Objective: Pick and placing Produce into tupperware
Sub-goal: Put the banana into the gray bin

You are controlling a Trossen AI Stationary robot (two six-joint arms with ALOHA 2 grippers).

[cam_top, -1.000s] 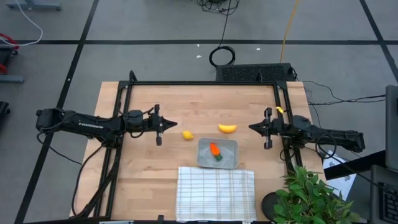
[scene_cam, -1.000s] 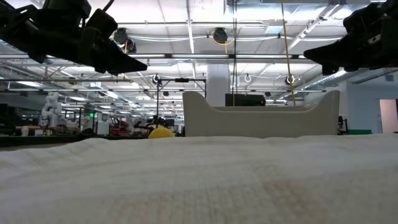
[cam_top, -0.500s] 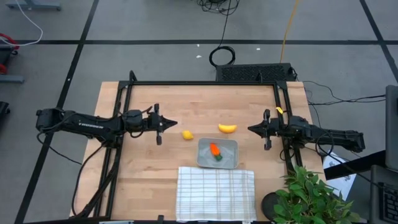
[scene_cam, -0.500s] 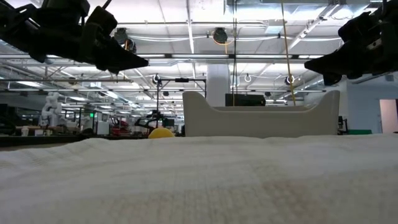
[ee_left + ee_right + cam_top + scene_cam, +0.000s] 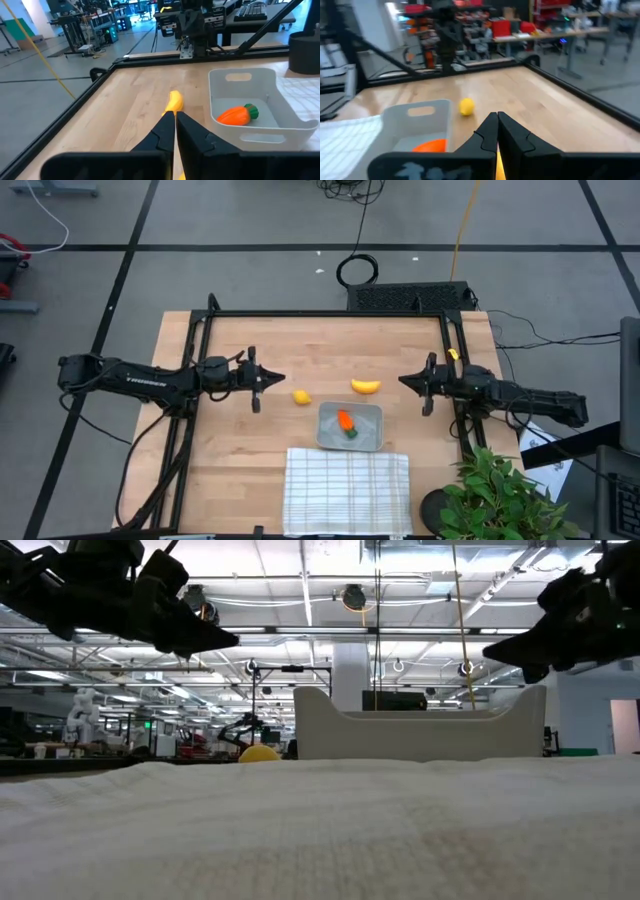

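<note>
**Carrot in the tub, banana and lemon still out; right arm edges inward**

The carrot (image 5: pixel 345 421) lies inside the grey tupperware (image 5: pixel 372 439), orange body with its green top toward the checked cloth; the left wrist view shows it resting on the container floor, apart from the walls. The tupperware sits on the wooden table (image 5: pixel 310 345), just beyond the far edge of the white checked cloth (image 5: pixel 347 490). The banana (image 5: pixel 366 387) lies on bare wood just beyond the container's far right corner, and the lemon (image 5: pixel 301 396) sits on the wood to the container's left, near it but not touching. None of these has moved since the earlier frames.

The left gripper (image 5: pixel 274 380) hovers above the table to the left of the lemon, its fingers (image 5: pixel 159 134) pressed nearly together with only a thin slit between them and nothing in them; its place matches a second ago. The right gripper (image 5: pixel 404 382) hangs to the right of the banana, clenched on nothing, fingers (image 5: pixel 490 131) together. It has crept a little toward the banana compared with a second ago, and in the low view it sits slightly lower than before.

A potted plant (image 5: pixel 500 495) stands at the table's near right corner.
</note>
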